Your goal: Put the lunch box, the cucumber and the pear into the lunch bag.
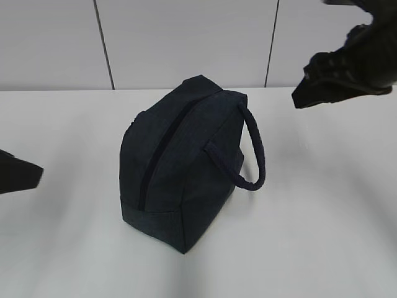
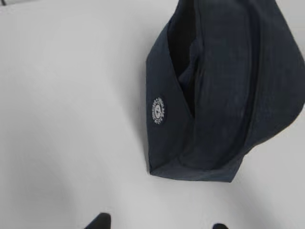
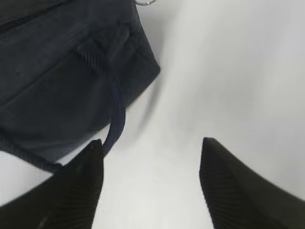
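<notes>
The dark navy lunch bag (image 1: 180,167) stands on the white table with its long zipper (image 1: 155,158) shut and its handle loop (image 1: 251,149) hanging to the right. The lunch box, the cucumber and the pear are out of view. My left gripper (image 1: 22,174) hovers at the left edge, apart from the bag; in its wrist view the lunch bag (image 2: 224,90) lies ahead and the gripper (image 2: 159,224) is open and empty. My right gripper (image 1: 301,93) hangs above and to the bag's right. In its wrist view the gripper (image 3: 152,143) is open and empty, one finger beside the handle (image 3: 114,119).
The white table (image 1: 322,223) runs to a white panelled wall (image 1: 186,37) at the back. A metal ring pull (image 3: 145,2) shows at the bag's end, and a round white logo patch (image 2: 158,110) on its other end.
</notes>
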### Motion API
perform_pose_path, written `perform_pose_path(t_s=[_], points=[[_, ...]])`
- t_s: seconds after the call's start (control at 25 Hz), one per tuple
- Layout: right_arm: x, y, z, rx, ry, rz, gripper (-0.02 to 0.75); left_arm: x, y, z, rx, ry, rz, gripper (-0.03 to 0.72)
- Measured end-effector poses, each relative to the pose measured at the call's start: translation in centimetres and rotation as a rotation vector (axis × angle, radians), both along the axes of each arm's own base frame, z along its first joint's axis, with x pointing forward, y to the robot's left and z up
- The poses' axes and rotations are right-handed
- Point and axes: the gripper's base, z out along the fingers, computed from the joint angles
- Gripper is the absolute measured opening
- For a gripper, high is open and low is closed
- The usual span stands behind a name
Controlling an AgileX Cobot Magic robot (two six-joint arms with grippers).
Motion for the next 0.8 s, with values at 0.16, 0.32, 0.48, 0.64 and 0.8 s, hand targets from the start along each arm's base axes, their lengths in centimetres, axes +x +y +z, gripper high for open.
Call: perform_pose_path(t_s=[0.16, 0.32, 0.48, 0.64, 0.8], points=[[-5.1, -1.4, 0.4, -0.024, 0.003, -0.048, 0.485, -3.5, 1.8, 1.9, 0.031, -0.051, 0.096, 0.356], [-10.0, -3.4, 0.1, -0.118, 0.061, -0.133, 0.485, -7.0, 3.4, 2.8, 0.070, -0.079, 0.171, 0.319], [-14.6, -5.1, 0.3, -0.181, 0.057, -0.194, 0.485, -9.9, 4.4, 3.6, 0.037, -0.164, 0.210, 0.311], [-19.2, -6.1, 0.7, -0.162, -0.021, -0.215, 0.484, -12.1, 5.0, 3.8, 0.015, -0.204, 0.230, 0.308], [-22.8, -6.8, -0.2, -0.138, -0.112, -0.225, 0.484, -13.2, 5.6, 3.8, 0.039, -0.229, 0.242, 0.308]])
